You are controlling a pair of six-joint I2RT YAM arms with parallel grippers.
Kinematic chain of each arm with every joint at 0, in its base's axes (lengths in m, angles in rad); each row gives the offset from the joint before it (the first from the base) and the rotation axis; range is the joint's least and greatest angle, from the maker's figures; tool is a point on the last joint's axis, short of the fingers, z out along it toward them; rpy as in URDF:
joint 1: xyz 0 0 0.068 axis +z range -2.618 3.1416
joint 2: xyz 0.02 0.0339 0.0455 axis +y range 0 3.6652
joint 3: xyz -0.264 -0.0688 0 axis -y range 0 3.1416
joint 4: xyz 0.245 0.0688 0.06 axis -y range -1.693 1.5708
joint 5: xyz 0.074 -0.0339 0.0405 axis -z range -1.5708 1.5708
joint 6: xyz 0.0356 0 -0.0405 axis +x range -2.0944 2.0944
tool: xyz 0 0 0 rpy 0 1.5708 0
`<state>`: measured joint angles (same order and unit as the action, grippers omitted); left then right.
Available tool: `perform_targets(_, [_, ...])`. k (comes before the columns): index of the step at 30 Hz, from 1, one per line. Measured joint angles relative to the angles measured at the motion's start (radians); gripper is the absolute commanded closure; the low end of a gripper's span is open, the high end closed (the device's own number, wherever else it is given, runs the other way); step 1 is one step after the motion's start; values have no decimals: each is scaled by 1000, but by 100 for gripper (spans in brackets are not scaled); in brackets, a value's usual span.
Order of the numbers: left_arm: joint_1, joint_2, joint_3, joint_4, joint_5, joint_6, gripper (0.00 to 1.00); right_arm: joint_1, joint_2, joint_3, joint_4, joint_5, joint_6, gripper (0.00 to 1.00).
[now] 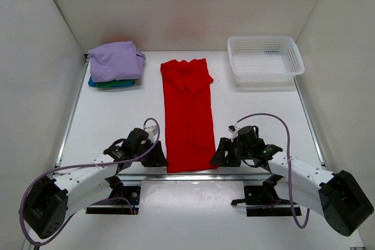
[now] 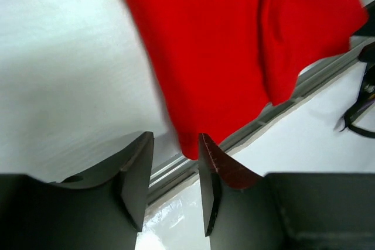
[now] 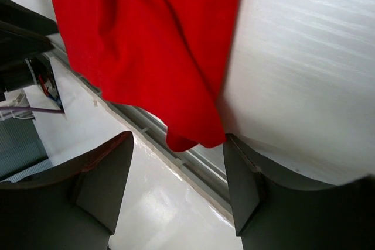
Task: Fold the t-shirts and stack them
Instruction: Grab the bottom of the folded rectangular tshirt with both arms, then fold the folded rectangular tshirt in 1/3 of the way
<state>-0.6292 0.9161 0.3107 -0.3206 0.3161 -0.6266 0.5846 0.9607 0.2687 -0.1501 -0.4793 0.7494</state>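
Observation:
A bright red t-shirt (image 1: 187, 109) lies folded into a long strip down the middle of the table, its hem at the near edge. My left gripper (image 1: 158, 157) is open at the hem's left corner (image 2: 190, 144), which sits just ahead of the fingertips. My right gripper (image 1: 218, 156) is open at the hem's right corner (image 3: 196, 139). A lavender t-shirt (image 1: 115, 61) lies folded on top of teal-blue and green ones (image 1: 114, 84) at the far left.
A white mesh basket (image 1: 265, 60) stands at the far right. A metal rail (image 2: 281, 100) runs along the table's near edge under the hem. White walls enclose the table on three sides.

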Motion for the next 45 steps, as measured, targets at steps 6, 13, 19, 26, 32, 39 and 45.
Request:
perform_targets(6, [-93, 40, -54, 122, 1, -90, 61, 61, 60, 3, 61, 23, 55, 90])
perform_targets(13, [-117, 8, -100, 146, -2, -139, 100, 141, 81, 3, 25, 54, 67, 100])
perform_targets(19, [-129, -101, -100, 69, 8, -160, 100, 183, 18, 10, -53, 28, 68, 100])
perform_targets(26, [-16, 16, 55, -6, 58, -99, 100, 34, 93, 182, -170, -77, 1, 100])
perform_targets(32, [232, 238, 347, -27, 126, 31, 100, -185, 316, 494, -232, -162, -132, 100])
perform_targets(39, [387, 721, 717, 48, 153, 125, 73, -323, 765, 936, -267, -180, -268, 63])
perform_targets(45, [459, 919, 810, 103, 179, 122, 45, -356, 914, 1100, -296, -88, -335, 50])
